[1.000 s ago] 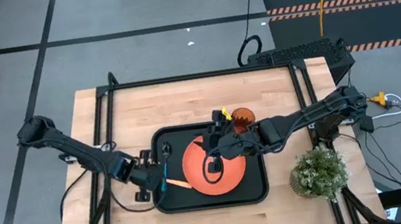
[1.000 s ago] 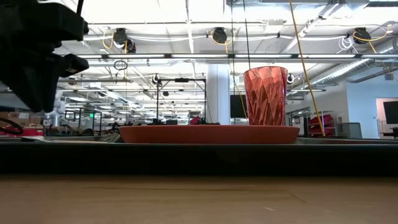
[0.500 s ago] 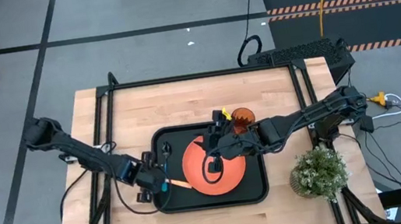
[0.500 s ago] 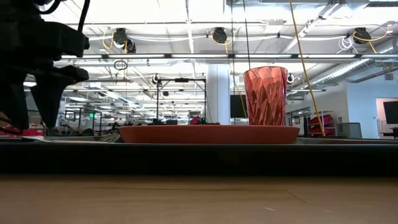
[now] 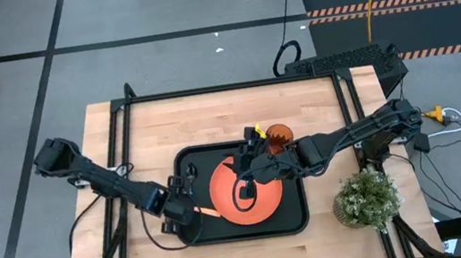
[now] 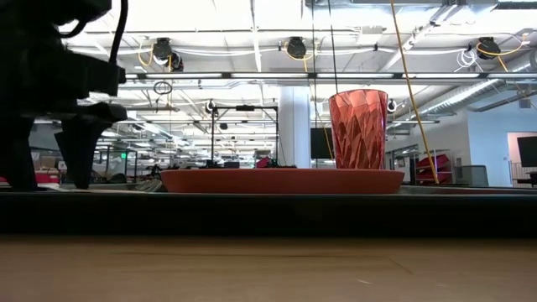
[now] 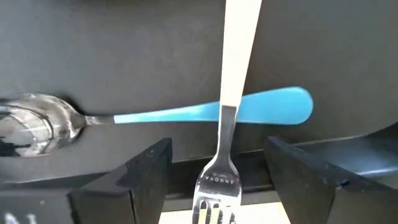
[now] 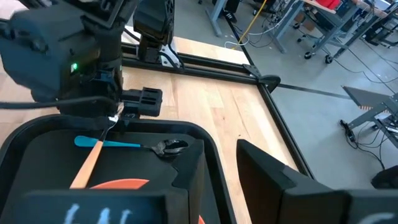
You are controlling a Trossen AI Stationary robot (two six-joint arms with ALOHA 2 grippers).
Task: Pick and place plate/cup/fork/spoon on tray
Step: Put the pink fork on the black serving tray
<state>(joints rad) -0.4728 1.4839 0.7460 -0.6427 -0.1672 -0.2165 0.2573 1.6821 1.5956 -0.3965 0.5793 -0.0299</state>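
Lying across the blue-handled spoon (image 7: 205,114), the fork (image 7: 227,106) rests at the tray's (image 5: 293,221) left end. Left gripper (image 7: 212,169) straddles its tines, fingers spread wide, gripping nothing. Right gripper (image 5: 245,188) hovers over the plate (image 5: 264,204); its fingers are partly open.

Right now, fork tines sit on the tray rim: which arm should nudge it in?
Left: the left gripper, open, straddles the fork at the tray rim; the right gripper hovers over the plate, farther off.
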